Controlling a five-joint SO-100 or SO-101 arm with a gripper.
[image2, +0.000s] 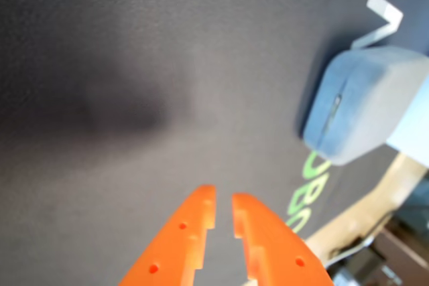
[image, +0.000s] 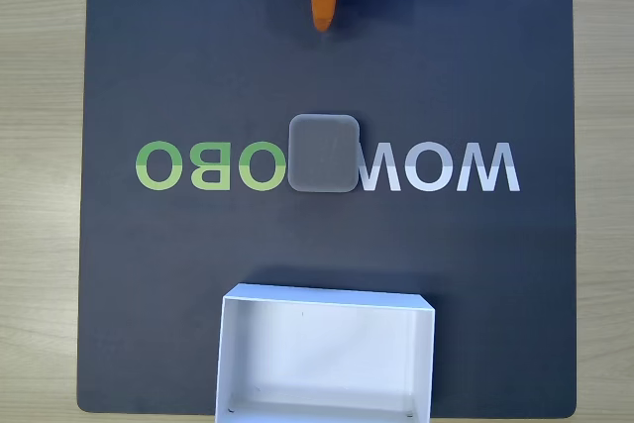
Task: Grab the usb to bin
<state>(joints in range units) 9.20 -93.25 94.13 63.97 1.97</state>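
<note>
We see a pale wooden table (image: 40, 146) under a dark mat (image: 198, 66) with mirrored lettering (image: 436, 167). On the mat's middle lies the usb (image: 323, 154), covering some letters; the bin (image: 327, 359) sits at its near edge, seemingly empty.

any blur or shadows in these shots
Fixed view: sharp and evenly lit, with the usb and bin crisp. Wrist view: soft focus, blurred usb and gripper, and a broad dark shadow on the mat.
</note>
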